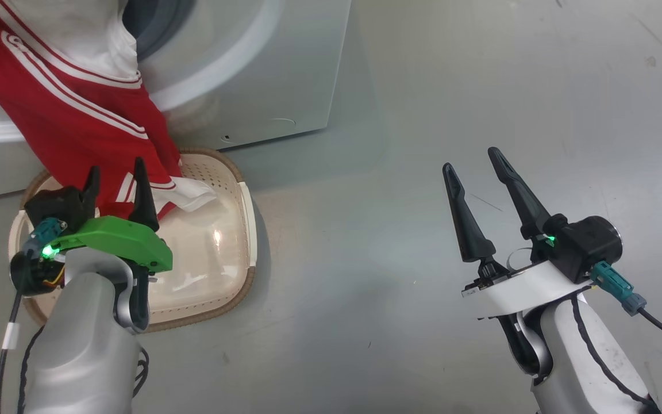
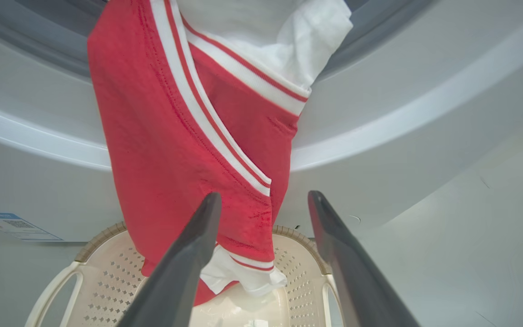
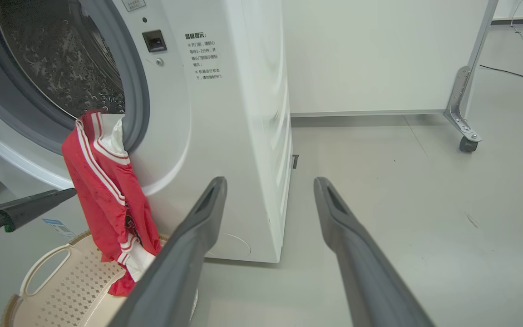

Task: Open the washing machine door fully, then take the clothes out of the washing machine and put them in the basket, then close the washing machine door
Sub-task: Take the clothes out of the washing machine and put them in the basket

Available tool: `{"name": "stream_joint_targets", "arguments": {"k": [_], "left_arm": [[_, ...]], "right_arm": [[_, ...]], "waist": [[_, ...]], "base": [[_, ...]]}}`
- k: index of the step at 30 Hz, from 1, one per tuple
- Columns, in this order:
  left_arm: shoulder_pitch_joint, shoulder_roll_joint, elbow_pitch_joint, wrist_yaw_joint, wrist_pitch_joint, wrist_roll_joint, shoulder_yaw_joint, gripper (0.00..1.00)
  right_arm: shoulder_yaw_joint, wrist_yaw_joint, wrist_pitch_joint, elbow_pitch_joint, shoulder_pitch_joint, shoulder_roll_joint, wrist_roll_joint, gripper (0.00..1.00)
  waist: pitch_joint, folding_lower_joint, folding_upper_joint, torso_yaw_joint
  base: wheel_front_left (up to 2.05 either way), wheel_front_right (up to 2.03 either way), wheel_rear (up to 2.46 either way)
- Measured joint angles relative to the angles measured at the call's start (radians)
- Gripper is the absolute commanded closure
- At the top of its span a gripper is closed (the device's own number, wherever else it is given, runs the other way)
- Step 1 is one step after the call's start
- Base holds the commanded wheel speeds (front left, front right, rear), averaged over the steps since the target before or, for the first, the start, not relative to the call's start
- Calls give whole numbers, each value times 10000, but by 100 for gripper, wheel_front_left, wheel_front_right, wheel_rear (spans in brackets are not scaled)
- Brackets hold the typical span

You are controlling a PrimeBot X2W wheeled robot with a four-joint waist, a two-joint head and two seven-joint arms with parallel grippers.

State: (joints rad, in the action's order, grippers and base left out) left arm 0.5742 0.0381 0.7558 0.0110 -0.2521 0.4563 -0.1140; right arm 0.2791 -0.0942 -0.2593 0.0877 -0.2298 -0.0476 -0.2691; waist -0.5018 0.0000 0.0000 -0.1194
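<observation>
The clothes point(image 1: 72, 115) are hanging limp from the lip of the washing machine point(image 3: 225, 113), directly ahead of the left end effector point(image 1: 116, 167), whose fingers are standing spread, gripping nothing; the hem is resting in the basket point(image 1: 247, 218) beneath it. The right end effector point(image 1: 471, 158) is hovering spread too, well apart over the floor. The fabric is looking light, soft and floppy, so pinching a bunched fold near the drum lip seems wisest. A Chinese notice point(image 3: 203, 56) and a blue label point(image 2: 14, 225) are showing on the machine, both too small to read.
</observation>
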Motion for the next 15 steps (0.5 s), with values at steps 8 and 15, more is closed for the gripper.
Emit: {"name": "stream_joint_targets", "arguments": {"k": [8, 15], "left_arm": [[-387, -56, -1647, -2, 0, -579, 77, 0], [-1115, -82, -2750, -84, 0, -955, -148, 0]], "right_arm": [[-309, 17, 0, 224, 304, 0, 215, 0], [-688, 169, 0, 408, 628, -13, 251, 0]], "waist": [[602, 0, 0, 415], [1091, 0, 0, 804]], "base": [[0, 0, 0], [0, 0, 0]]}}
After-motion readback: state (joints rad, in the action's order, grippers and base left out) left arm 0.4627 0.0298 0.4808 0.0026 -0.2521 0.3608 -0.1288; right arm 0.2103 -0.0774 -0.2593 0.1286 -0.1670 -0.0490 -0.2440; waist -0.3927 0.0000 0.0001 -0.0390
